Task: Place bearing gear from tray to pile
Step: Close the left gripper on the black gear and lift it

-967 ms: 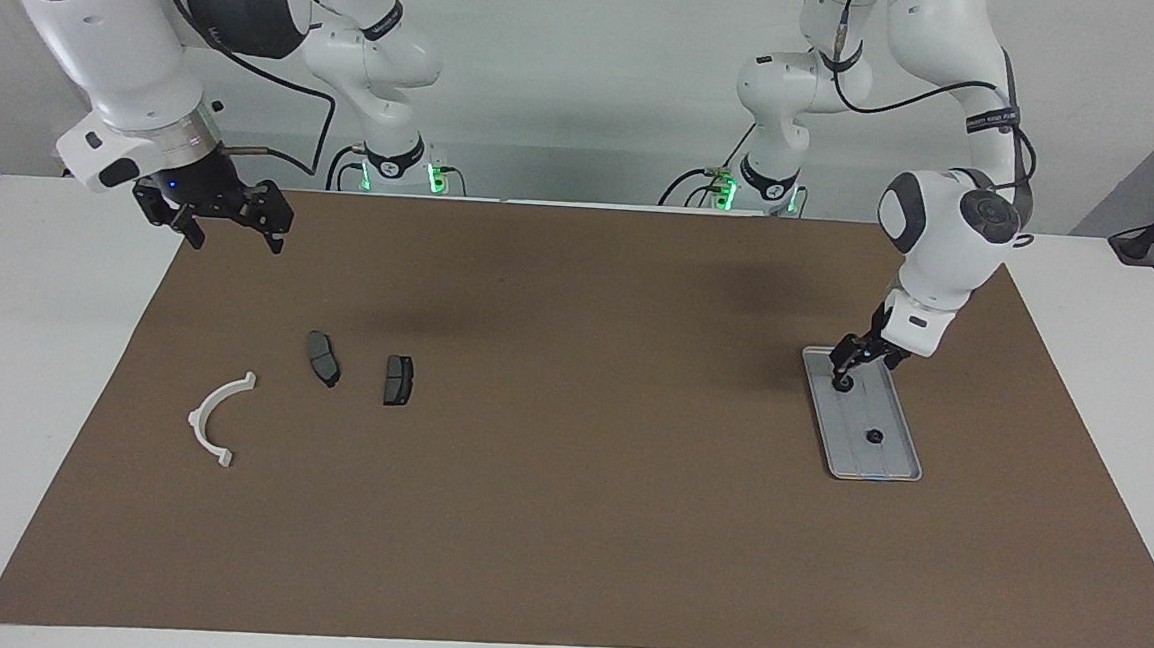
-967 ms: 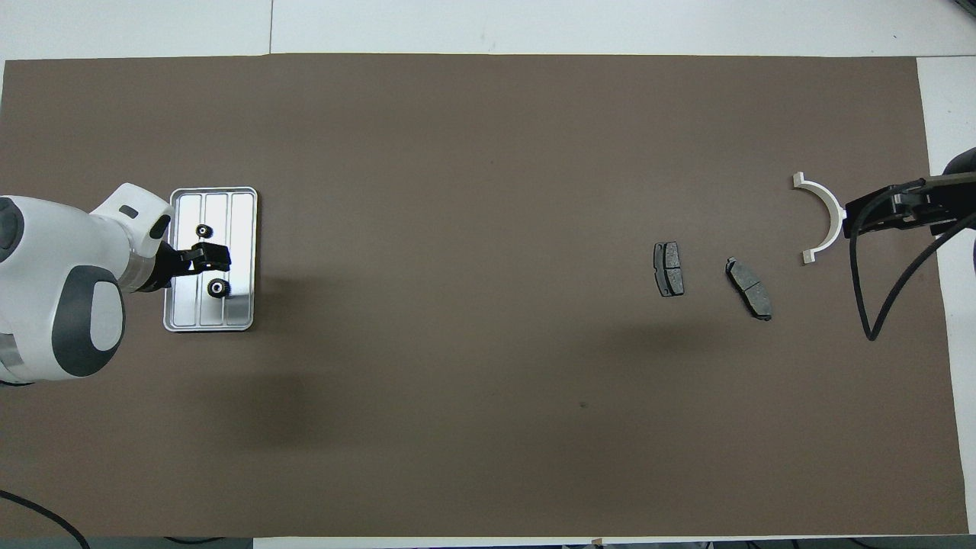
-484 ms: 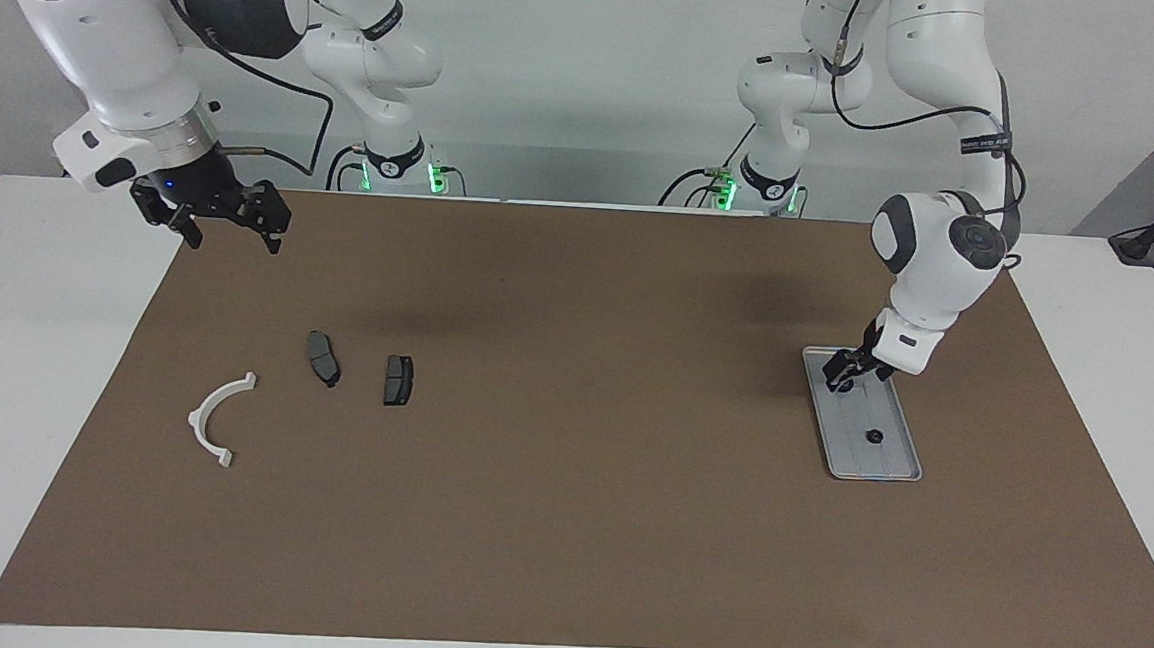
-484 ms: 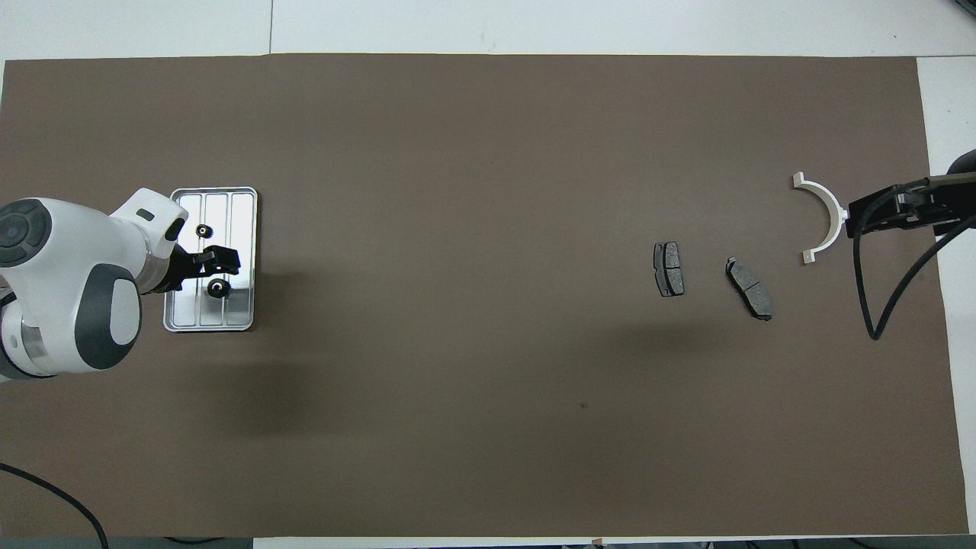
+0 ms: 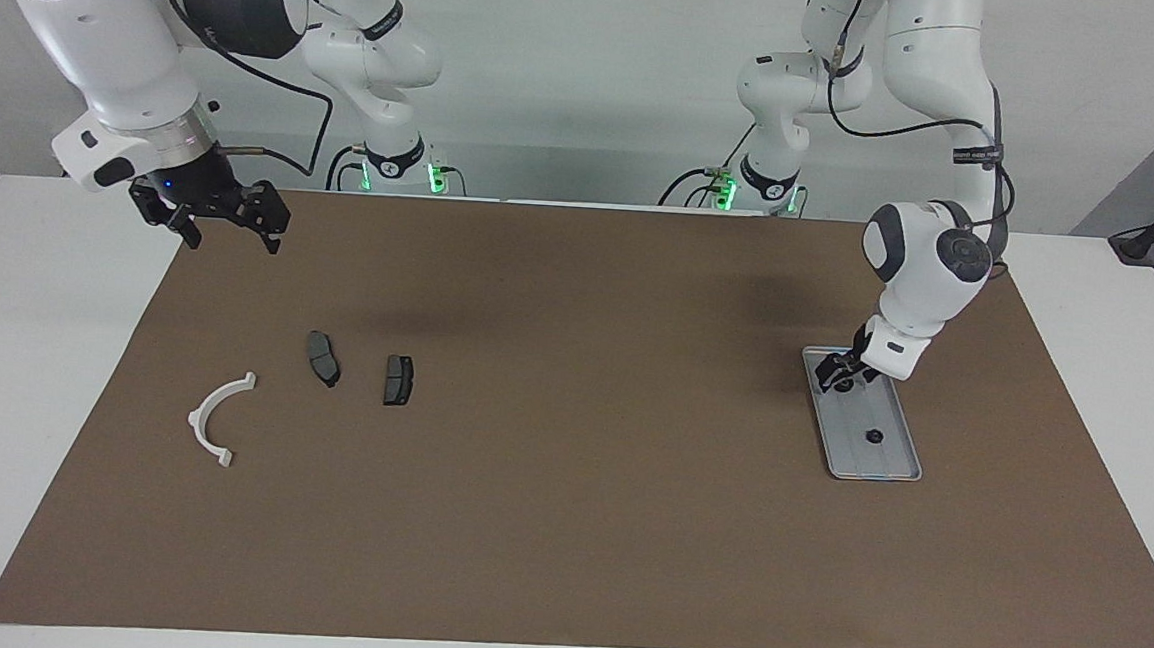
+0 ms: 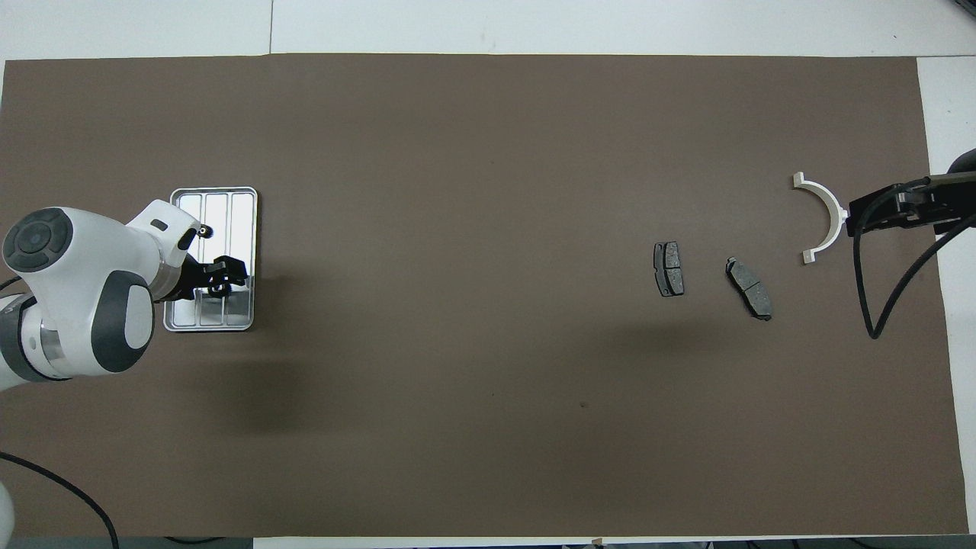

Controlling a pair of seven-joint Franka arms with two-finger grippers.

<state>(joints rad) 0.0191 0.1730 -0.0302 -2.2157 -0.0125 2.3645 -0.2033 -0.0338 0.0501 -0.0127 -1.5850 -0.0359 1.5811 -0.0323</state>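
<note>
The silver tray [image 5: 884,463] [image 6: 242,210] lies at the left arm's end of the mat. One small black bearing gear [image 5: 872,436] [image 6: 206,231] rests in the tray's half farther from the robots. Another gear [image 5: 842,383] lies in the nearer half, mostly covered by my left gripper [image 5: 839,375] [image 6: 221,279], which is down on it. The pile is a white half-ring bracket [image 5: 216,417] [image 6: 827,221] and two dark pads [image 5: 323,358] [image 6: 669,268] at the right arm's end. My right gripper [image 5: 232,238] [image 6: 854,217] waits open and empty, raised above the right arm's end of the mat.
The brown mat [image 5: 565,524] covers most of the white table. A black cable [image 6: 877,305] hangs from the right arm near the bracket. The second pad [image 5: 398,380] [image 6: 749,288] lies beside the first.
My left gripper has come down over the nearer gear. The right arm has hardly moved.
</note>
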